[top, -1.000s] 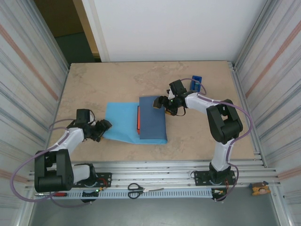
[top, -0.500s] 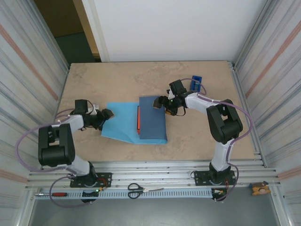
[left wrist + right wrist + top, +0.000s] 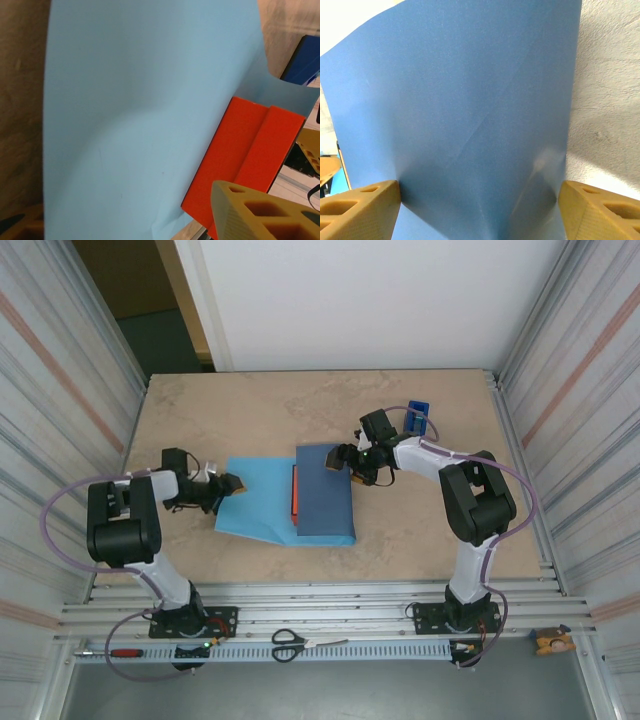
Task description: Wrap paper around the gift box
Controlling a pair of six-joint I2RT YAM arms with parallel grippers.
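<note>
Top view, gift box: the orange gift box (image 3: 295,492) lies mid-worktop (image 3: 250,410); only its left edge shows; the rest sits under a folded dark flap
Top view, paper: the paper (image 3: 255,502) is spread flat, light face up at left; its right part is folded over the box
Top view, fingers: left fingers (image 3: 230,482) at the paper's left edge; right fingers (image 3: 336,458) at the flap's far corner; tape dispenser (image 3: 418,420) well apart
Left wrist: left fingers (image 3: 260,215) apart; light paper (image 3: 140,115) runs between them; gift box (image 3: 245,150) near one finger
Right wrist: right fingers (image 3: 355,210) wide apart, clamping the paper-covered gift box; dark paper (image 3: 470,110) spans the gap between them
</note>
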